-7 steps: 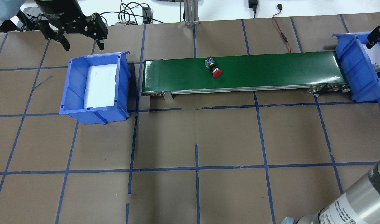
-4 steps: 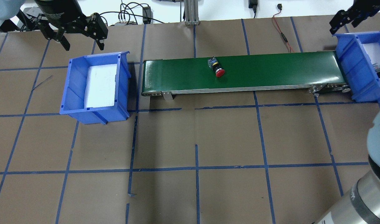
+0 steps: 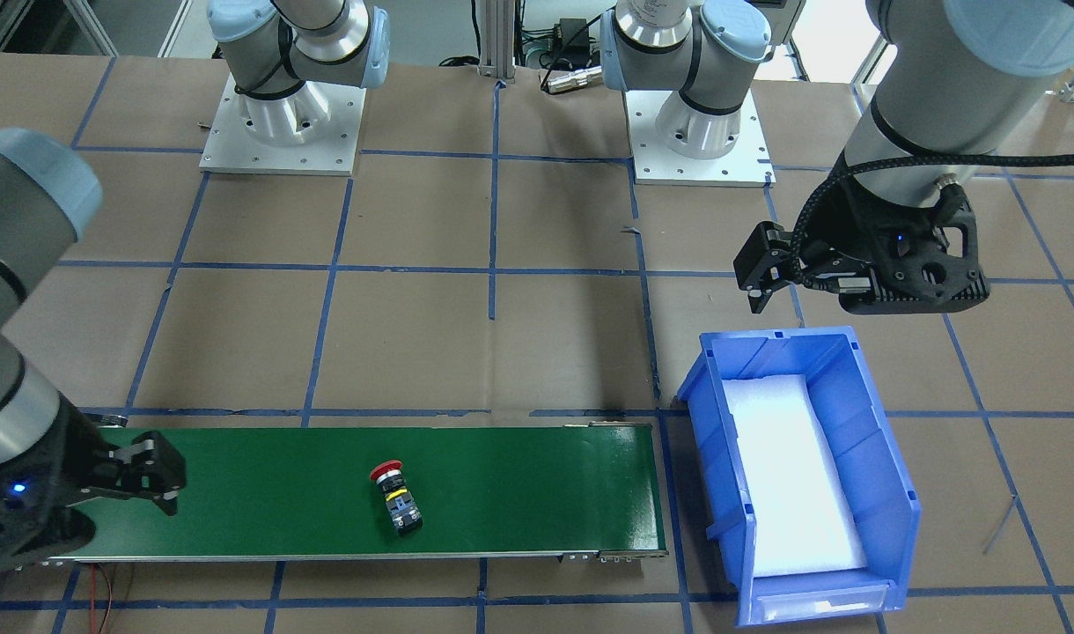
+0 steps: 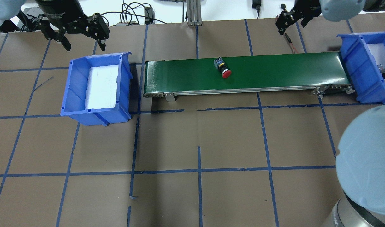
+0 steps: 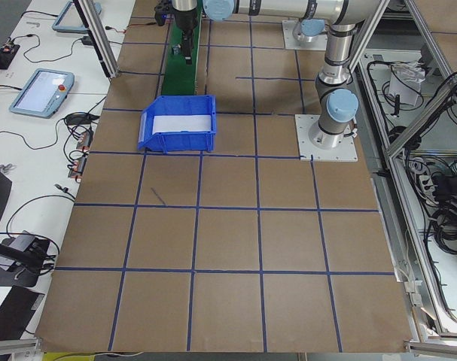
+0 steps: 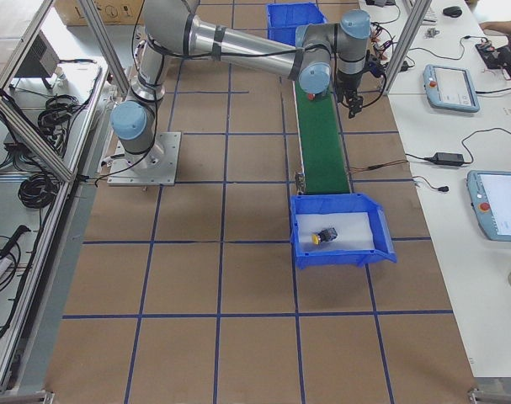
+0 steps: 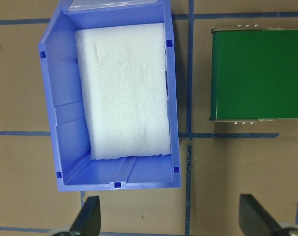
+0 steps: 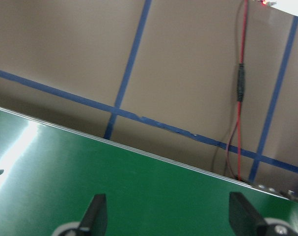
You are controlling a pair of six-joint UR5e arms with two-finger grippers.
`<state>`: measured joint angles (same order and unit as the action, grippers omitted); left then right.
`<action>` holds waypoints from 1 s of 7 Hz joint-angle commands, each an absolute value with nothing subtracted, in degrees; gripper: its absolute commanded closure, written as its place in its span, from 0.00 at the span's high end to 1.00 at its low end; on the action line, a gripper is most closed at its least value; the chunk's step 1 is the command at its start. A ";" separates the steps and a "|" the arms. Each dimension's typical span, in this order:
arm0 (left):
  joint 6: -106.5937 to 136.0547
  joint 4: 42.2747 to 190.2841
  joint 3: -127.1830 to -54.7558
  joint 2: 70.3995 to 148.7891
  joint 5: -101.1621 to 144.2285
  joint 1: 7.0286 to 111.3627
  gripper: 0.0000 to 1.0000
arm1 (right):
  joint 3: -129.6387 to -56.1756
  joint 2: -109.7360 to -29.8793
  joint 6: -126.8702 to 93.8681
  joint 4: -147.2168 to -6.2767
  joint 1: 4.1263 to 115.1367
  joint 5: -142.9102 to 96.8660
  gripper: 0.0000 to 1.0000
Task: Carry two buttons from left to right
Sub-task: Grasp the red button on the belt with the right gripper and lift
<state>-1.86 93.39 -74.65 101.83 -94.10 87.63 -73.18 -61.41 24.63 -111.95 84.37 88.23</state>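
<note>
The red button (image 4: 223, 69) lies on its side on the green conveyor belt (image 4: 274, 71), a little left of the middle; it also shows in the front view (image 3: 396, 497). The yellow button (image 6: 326, 236) lies on white foam in the right blue bin (image 6: 381, 240). My left gripper (image 4: 84, 47) is open and empty, hovering high above the left blue bin (image 4: 127, 72), which holds only white foam (image 7: 121, 93). My right gripper (image 4: 290, 27) is open and empty above the belt's far edge (image 8: 90, 172), right of the red button.
A red cable (image 4: 287, 36) lies on the table behind the belt's right part, also in the right wrist view (image 8: 239, 98). My right arm's elbow (image 4: 366, 164) fills the overhead view's lower right. Blue tape lines grid the brown table.
The red button has ridden the belt a little to the right. My right gripper has swung from over the right bin leftward to behind the belt. The left arm has not moved.
</note>
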 commanded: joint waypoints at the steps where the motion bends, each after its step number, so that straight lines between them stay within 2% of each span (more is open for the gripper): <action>1: -1.85 93.43 -74.62 101.87 -94.13 87.63 1.00 | -73.21 -57.59 14.84 -115.11 89.72 85.98 0.88; 4: -1.85 93.43 -74.62 101.78 -94.04 87.63 1.00 | -72.69 -54.59 4.86 -116.27 94.29 85.34 0.92; 7: -1.85 93.43 -74.62 101.78 -94.04 87.63 1.00 | -73.39 -54.14 4.66 -115.40 95.71 85.69 0.95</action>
